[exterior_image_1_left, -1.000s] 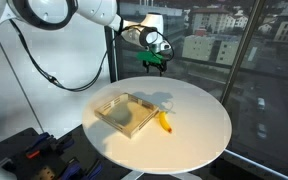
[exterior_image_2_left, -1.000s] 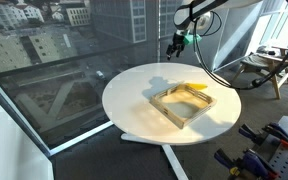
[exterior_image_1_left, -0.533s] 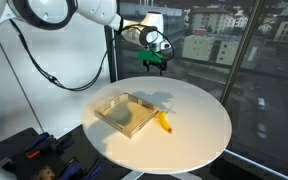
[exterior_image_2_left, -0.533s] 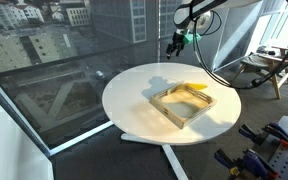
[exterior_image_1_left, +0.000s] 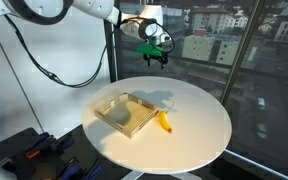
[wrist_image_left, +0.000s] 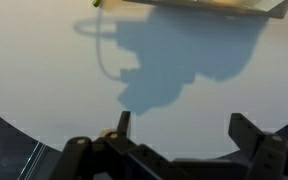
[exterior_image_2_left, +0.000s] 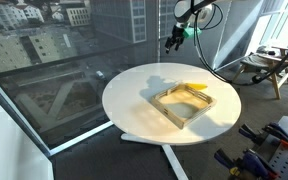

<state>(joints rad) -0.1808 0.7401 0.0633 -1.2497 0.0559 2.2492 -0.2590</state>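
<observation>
My gripper [exterior_image_1_left: 154, 62] hangs high above the far part of the round white table [exterior_image_1_left: 199, 140]; in both exterior views it holds nothing [exterior_image_2_left: 172, 44]. In the wrist view its two fingers [wrist_image_left: 180, 125] stand wide apart with only the white tabletop and the arm's shadow between them. A shallow wooden tray [exterior_image_1_left: 106, 111] lies near the table's middle, also seen in an exterior view [exterior_image_2_left: 176, 117], and its edge shows at the top of the wrist view [wrist_image_left: 204, 6]. A yellow banana [exterior_image_1_left: 165, 122] lies on the table against the tray's side [exterior_image_2_left: 195, 88].
Tall windows with a city view stand right behind the table [exterior_image_2_left: 54, 50]. A black cable [exterior_image_1_left: 54, 75] loops down from the arm. Tools lie on a dark surface [exterior_image_1_left: 39, 150] beside the table. A chair [exterior_image_2_left: 269, 65] stands further off.
The gripper has risen a little above the table. The tray and banana have not moved.
</observation>
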